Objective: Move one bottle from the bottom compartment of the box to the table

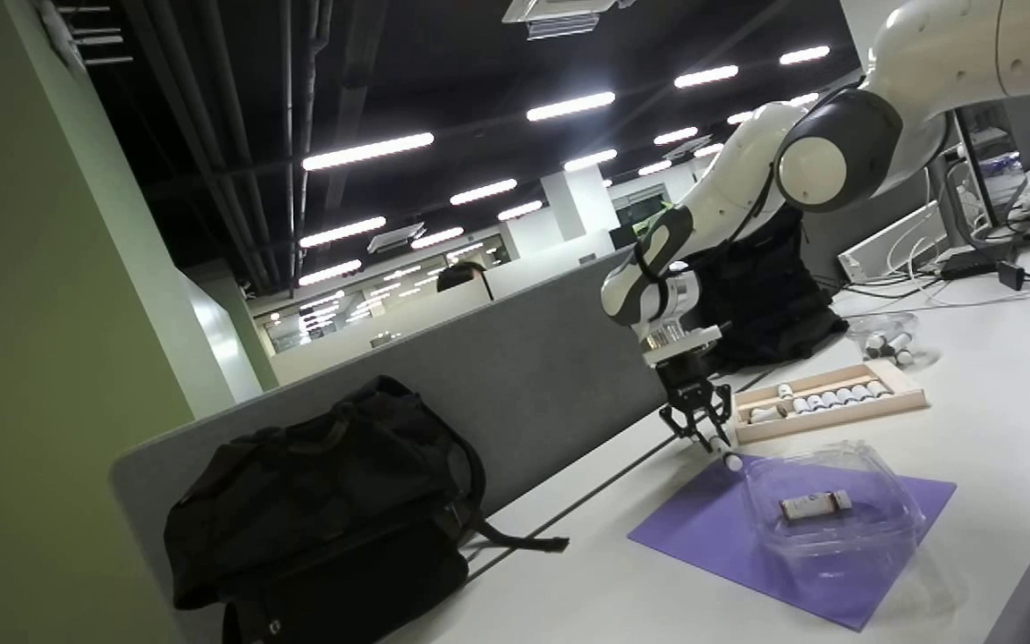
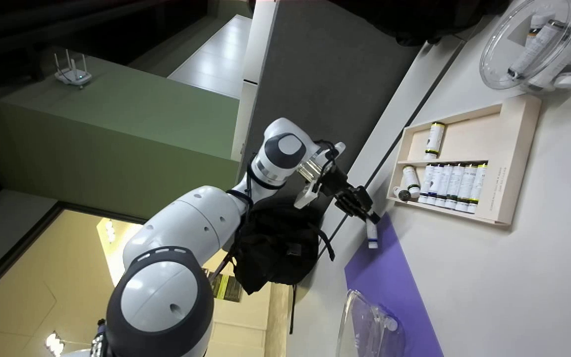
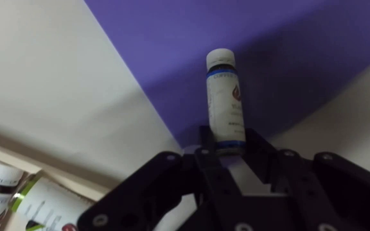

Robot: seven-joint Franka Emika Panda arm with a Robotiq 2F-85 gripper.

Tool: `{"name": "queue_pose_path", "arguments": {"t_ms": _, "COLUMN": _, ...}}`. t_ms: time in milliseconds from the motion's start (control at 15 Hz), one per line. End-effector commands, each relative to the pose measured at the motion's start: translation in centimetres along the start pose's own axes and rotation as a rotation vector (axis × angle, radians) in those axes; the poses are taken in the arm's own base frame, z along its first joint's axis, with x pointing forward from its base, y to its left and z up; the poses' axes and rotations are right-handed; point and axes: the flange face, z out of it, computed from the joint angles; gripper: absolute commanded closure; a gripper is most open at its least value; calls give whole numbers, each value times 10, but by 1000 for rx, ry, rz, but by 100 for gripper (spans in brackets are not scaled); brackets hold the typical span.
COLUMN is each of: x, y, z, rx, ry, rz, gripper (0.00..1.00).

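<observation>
Pincer (image 3: 229, 138): clamped on white-labelled cylindrical bottle (image 3: 225, 102) | box (image 2: 515, 136): pale wood | table (image 2: 493, 282): smooth white

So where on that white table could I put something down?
The table looks bare across the stretch bordered by the wooden box and purple mat. In an exterior view, space also shows between the mat and the nearer black backpack. It's crowded where the fingers hold a bottle near the mat's corner, and at the clear tub.
</observation>
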Motion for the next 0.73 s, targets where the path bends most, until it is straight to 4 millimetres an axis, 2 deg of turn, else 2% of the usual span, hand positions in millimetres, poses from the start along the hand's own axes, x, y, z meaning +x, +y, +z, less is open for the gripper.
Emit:
{"name": "queue_pose_path", "arguments": {"t_ms": 0, "x": -1, "y": 6, "z": 10, "rx": 5, "ry": -76, "rz": -15, "gripper": 72}}
{"name": "queue_pose_path", "arguments": {"t_ms": 67, "x": -1, "y": 7, "z": 11, "rx": 1, "ry": -87, "rz": -19, "gripper": 45}}
{"name": "queue_pose_path", "arguments": {"t_ms": 133, "x": -3, "y": 7, "z": 8, "rx": 2, "ry": -90, "rz": -22, "gripper": 45}}
{"name": "queue_pose_path", "arguments": {"t_ms": 200, "x": -5, "y": 7, "z": 3, "rx": 3, "ry": -85, "rz": -26, "gripper": 40}}
{"name": "queue_pose_path", "arguments": {"t_ms": 467, "x": -18, "y": 1, "z": -39, "rx": -6, "ry": 2, "rz": -31, "gripper": 12}}
{"name": "queue_pose_path", "arguments": {"t_ms": 533, "x": -8, "y": 1, "z": -14, "rx": 3, "ry": -26, "rz": -38, "gripper": 29}}
{"name": "queue_pose_path", "arguments": {"t_ms": 667, "x": -14, "y": -1, "z": -33, "rx": 9, "ry": -2, "rz": -43, "gripper": 16}}
